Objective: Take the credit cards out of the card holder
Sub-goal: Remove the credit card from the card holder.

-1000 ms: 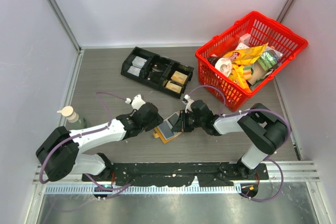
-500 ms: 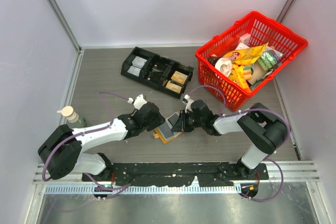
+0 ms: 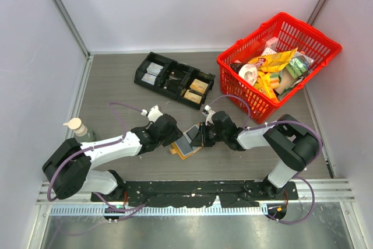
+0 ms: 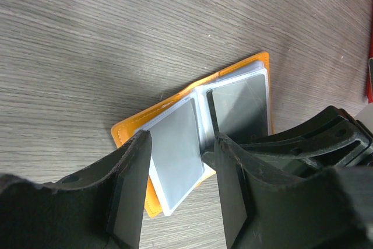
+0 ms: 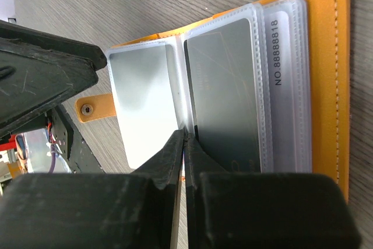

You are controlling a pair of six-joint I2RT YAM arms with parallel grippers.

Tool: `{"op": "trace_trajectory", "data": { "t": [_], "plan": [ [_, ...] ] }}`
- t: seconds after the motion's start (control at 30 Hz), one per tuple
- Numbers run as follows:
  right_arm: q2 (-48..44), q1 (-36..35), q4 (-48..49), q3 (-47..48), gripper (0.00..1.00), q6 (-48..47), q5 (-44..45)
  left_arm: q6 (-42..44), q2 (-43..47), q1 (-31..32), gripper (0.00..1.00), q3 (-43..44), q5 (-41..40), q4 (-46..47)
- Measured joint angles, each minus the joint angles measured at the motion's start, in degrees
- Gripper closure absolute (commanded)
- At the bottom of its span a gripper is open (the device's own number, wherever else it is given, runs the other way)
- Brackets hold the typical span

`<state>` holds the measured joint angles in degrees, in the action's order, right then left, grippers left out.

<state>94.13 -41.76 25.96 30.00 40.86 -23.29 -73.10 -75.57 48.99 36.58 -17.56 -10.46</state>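
Observation:
The tan-orange card holder [image 3: 186,147] lies open on the table between my two grippers. In the right wrist view it [image 5: 326,56] shows clear sleeves holding a silver card [image 5: 143,103], a dark grey card [image 5: 224,97] and a numbered card [image 5: 282,80]. My right gripper [image 5: 185,135] is shut on the edge of the inner sleeve at the fold; in the top view it [image 3: 199,137] is at the holder's right side. My left gripper [image 4: 179,144] is open, its fingers either side of the silver card [image 4: 175,155]; in the top view it [image 3: 176,138] is at the holder's left.
A black compartment tray [image 3: 175,79] with small items stands behind the holder. A red basket [image 3: 277,65] full of packets is at the back right. A small bottle [image 3: 78,129] stands by the left wall. White walls enclose the table.
My left arm has edged slightly toward the card holder. The right gripper and the holder have not visibly moved.

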Motion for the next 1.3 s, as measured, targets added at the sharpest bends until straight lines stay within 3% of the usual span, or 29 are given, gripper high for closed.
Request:
{"op": "trace_trajectory", "data": {
  "t": [0.97, 1.3],
  "plan": [
    [0.00, 0.00, 0.00, -0.02, 0.91, 0.02, 0.00, -0.13, -1.31, 0.00, 0.48, 0.00, -0.68, -1.88],
    [0.02, 0.00, 0.00, -0.02, 0.91, 0.02, 0.00, 0.61, -1.62, 0.00, 0.55, 0.00, 0.42, -1.22]
  ]
}}
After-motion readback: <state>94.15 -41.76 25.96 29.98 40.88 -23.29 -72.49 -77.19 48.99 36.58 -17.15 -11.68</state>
